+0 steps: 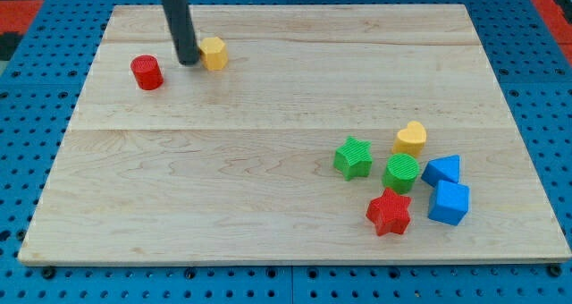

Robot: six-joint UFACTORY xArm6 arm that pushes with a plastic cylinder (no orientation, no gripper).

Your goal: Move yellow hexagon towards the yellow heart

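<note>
The yellow hexagon (214, 53) lies near the view's top left of the wooden board (268, 161). My tip (188, 61) stands right against the hexagon's left side, between it and the red cylinder (147, 72). The yellow heart (410, 138) lies far off toward the view's lower right, at the top of a cluster of blocks.
Around the heart lie a green star (354, 156), a green cylinder (401, 173), a red star (389, 213), a blue triangle-like block (442, 170) and a blue cube-like block (448, 202). A blue pegboard (536, 89) surrounds the board.
</note>
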